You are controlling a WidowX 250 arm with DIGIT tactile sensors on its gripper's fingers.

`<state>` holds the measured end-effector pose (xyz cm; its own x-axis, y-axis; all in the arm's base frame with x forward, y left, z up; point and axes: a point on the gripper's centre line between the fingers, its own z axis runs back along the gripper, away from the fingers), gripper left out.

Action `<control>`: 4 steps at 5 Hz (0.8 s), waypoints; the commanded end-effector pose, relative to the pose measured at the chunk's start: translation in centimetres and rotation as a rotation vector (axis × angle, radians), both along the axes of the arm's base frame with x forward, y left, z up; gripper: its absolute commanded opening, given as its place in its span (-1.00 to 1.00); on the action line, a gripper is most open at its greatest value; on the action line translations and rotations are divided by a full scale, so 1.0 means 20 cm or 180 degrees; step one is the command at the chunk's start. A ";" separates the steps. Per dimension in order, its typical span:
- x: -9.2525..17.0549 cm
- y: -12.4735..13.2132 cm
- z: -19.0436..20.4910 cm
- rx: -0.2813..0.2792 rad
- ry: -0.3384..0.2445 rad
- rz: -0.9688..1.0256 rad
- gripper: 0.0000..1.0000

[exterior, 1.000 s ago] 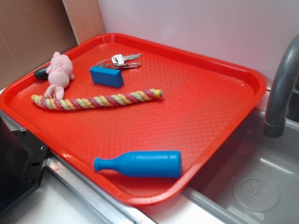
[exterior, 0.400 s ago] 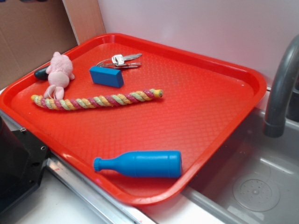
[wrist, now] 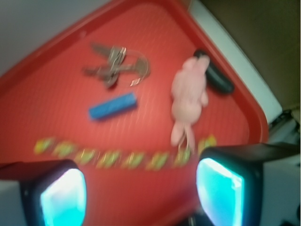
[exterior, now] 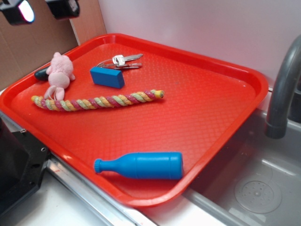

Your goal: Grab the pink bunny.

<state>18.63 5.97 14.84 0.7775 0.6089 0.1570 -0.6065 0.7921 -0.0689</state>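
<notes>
My gripper (exterior: 40, 9) has just come into view at the far-left corner, jaws spread and empty. The pink bunny (exterior: 59, 74) lies at the tray's (exterior: 202, 117) far-left end (feet touching the rope (exterior: 96, 100)), so I judge the approach only begun.

A pale wall (exterior: 197, 28) backs a grey sink (exterior: 254, 188) with a dark faucet (exterior: 282, 89).

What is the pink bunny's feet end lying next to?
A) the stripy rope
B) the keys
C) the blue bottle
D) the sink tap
A: on the red tray, the pink bunny has its legs reaching down to one end of the stripy rope, far from the other choices.
</notes>
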 end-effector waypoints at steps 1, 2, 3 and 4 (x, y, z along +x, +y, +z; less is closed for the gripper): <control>0.05 0.25 -0.22 0.0390 -0.0188 0.0537 1.00; 0.07 0.32 -0.34 0.0559 -0.0073 0.0697 1.00; 0.09 0.36 -0.43 0.0652 -0.0013 0.0722 1.00; 0.10 0.35 -0.49 0.0678 0.0017 0.0631 1.00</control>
